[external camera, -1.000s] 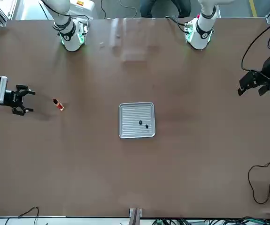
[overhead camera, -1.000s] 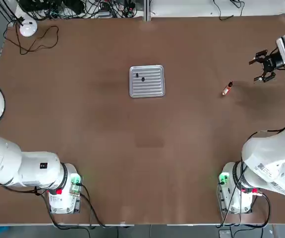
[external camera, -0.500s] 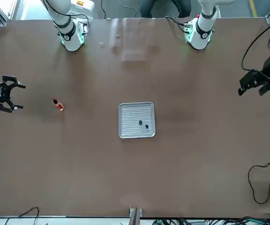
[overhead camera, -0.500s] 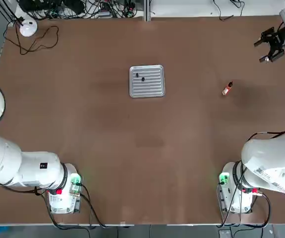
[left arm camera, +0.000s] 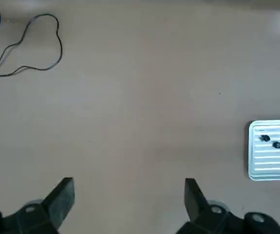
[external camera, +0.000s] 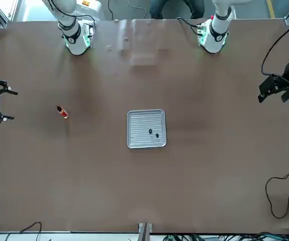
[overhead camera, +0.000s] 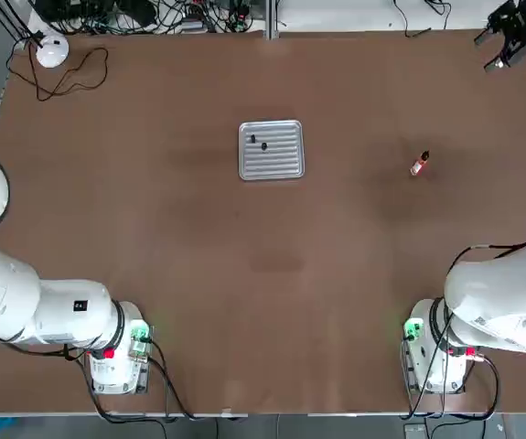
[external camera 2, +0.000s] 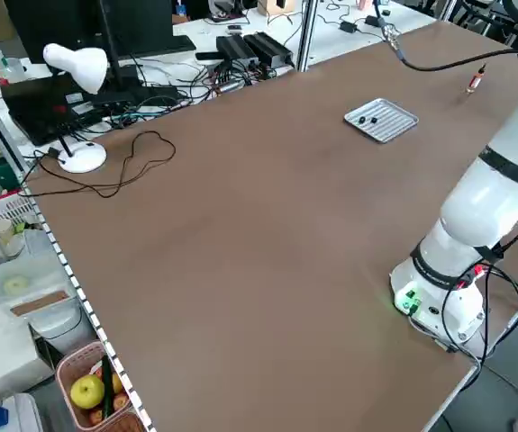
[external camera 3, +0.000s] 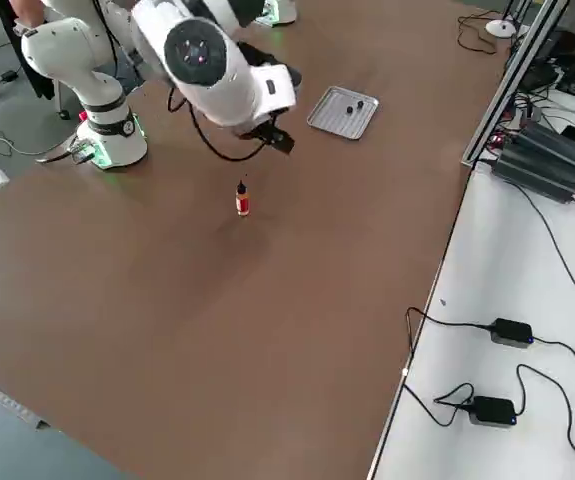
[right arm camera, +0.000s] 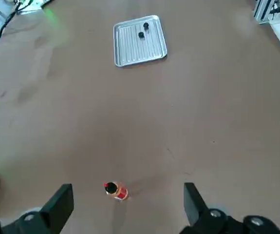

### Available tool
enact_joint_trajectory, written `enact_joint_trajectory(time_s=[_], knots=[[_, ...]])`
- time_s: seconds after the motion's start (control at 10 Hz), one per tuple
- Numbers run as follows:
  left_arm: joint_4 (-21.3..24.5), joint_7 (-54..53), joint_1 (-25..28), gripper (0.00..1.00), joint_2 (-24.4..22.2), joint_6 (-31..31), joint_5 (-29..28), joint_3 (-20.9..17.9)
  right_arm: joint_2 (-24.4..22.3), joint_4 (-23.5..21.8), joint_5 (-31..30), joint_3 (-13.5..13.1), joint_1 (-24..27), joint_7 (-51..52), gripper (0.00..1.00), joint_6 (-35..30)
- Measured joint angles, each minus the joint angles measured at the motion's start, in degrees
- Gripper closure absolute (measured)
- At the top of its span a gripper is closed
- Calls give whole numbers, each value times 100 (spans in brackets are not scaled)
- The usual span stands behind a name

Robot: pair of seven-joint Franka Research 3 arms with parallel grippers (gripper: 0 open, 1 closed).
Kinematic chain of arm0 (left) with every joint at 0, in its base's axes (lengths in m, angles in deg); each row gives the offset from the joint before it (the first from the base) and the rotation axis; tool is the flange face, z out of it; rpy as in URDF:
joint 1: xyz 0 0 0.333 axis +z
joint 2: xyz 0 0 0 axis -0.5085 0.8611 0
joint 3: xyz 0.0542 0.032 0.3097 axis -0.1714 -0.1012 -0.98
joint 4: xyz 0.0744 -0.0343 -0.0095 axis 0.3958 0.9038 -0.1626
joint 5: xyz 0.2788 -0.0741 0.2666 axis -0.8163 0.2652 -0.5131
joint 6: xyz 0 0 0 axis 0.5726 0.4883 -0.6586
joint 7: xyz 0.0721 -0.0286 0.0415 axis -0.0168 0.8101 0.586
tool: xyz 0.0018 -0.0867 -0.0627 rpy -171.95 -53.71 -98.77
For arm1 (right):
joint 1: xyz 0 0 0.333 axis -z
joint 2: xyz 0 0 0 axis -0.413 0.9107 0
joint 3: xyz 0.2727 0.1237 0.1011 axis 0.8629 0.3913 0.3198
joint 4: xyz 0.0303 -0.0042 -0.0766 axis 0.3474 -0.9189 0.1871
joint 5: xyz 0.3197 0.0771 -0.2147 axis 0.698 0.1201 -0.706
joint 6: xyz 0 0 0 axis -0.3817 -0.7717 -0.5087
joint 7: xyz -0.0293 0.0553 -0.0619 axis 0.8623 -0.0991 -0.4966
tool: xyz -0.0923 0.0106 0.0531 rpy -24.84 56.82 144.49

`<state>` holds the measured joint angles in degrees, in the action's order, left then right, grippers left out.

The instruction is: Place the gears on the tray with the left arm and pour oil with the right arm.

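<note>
The ribbed silver tray lies mid-table toward the far side, and both dark gears rest on its far-left part. An orange-red oil bottle with a black cap stands upright to the right of the tray. High over the far right corner hangs my right gripper, open and empty; its wrist view shows the bottle between and beyond its fingers. At the table's left side my left gripper hovers open and empty, well away from the tray.
A white desk lamp and its looped cable sit at the far left corner. Cables and power bricks line the neighbouring white bench. A basket with apples stands off the table's left.
My right gripper has drawn back from beside the oil bottle toward the far right corner, still open. The bottle, tray and gears have stayed put; the left gripper has shifted slightly away from the tray.
</note>
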<state>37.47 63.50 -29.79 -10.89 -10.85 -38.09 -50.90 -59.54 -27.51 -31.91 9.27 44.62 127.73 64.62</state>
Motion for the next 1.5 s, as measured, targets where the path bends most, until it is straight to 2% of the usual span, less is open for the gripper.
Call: enact_joint_trajectory(time_s=[0.2,0.5,0.6,0.8,0.9,1.2,1.5], knots=[[-2,0,-1,0,1,0,0,1,-178,89,-462,3,-357,-745,0,93],[-3,-2,-14,0,2,0,0,4,-278,184,-775,-24,-701,-2329,0,144],[-3,-2,-14,0,2,0,0,3,-317,195,-850,-154,-960,-2927,0,146],[-5,-3,0,0,3,0,-1,0,-391,198,-924,-803,-1764,-3899,0,159],[-6,-3,3,0,4,0,-1,-3,-399,212,-941,-970,-1962,-4354,0,186],[-9,-4,11,0,4,0,-1,-9,-455,520,-1337,-917,-2025,-6020,0,57],[-10,-7,16,0,5,0,-1,-12,-624,971,-1689,-807,-2036,-8182,0,-600]])
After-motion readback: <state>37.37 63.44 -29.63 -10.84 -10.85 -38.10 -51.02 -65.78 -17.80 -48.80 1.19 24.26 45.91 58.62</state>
